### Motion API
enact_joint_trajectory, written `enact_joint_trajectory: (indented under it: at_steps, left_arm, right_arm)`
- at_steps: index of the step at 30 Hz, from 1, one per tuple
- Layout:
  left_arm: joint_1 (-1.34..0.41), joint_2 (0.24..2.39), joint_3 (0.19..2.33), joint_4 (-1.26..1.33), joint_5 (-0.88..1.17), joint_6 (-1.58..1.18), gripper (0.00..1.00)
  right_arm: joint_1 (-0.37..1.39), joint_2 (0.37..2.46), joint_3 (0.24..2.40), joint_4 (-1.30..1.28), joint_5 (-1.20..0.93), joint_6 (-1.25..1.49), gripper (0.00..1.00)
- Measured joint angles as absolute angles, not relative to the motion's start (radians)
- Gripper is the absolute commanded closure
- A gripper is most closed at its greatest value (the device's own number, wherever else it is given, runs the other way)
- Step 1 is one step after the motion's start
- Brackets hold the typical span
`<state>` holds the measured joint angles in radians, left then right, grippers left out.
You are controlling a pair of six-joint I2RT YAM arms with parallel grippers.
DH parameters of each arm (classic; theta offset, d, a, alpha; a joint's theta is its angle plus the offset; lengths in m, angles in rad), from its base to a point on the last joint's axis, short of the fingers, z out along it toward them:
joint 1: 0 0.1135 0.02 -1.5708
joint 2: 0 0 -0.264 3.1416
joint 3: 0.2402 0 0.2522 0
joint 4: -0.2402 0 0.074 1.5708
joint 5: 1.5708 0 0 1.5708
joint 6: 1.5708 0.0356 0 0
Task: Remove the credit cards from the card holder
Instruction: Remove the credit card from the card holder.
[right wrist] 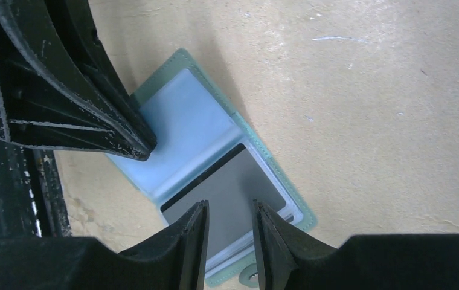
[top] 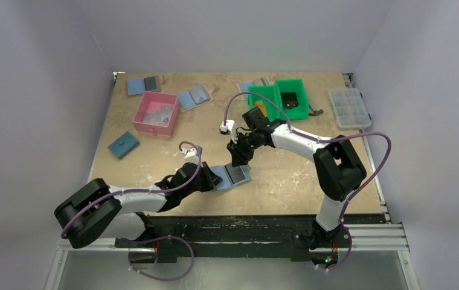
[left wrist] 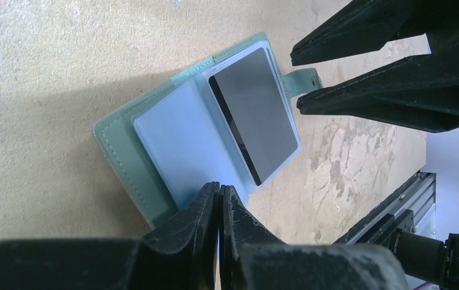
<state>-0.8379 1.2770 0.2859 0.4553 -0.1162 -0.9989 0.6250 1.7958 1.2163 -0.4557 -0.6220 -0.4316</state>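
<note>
The card holder (top: 233,176) lies open on the table near the front edge, grey-green outside and pale blue inside. In the left wrist view (left wrist: 179,139) and the right wrist view (right wrist: 185,130), one half is a pale blue sleeve. The other half holds a grey panel (right wrist: 233,187) with a dark stripe. My left gripper (top: 214,179) is shut, with its tips (left wrist: 221,188) resting on the pale blue half. My right gripper (top: 238,162) is open just above the grey panel (right wrist: 230,208). No orange-yellow credit card shows in the holder.
A pink box (top: 154,113) and a dark blue closed wallet (top: 123,145) sit at the left. Blue-and-grey folders (top: 142,85) (top: 194,96) lie at the back. A green bin (top: 278,99) and a clear organiser (top: 349,107) stand at the back right. The black rail (top: 245,226) runs along the front edge.
</note>
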Motion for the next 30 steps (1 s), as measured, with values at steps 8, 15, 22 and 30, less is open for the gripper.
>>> enact_joint_trajectory:
  at_steps: [8, 15, 22, 30]
  left_arm:
    - [-0.838, 1.341, 0.326, 0.471, -0.11, -1.014, 0.86]
    - [-0.838, 1.405, 0.349, 0.511, -0.085, -1.031, 0.77]
    - [-0.838, 1.455, 0.382, 0.518, -0.081, -1.041, 0.66]
    - [-0.829, 1.502, 0.41, 0.516, -0.081, -1.065, 0.62]
  right_arm:
    - [0.622, 1.813, 1.216, -0.456, -0.551, -0.432, 0.58]
    - [0.62, 1.86, 1.216, -0.456, -0.494, -0.428, 0.57]
    - [0.614, 1.864, 1.216, -0.458, -0.492, -0.427, 0.6]
    - [0.601, 1.88, 1.223, -0.464, -0.538, -0.421, 0.79]
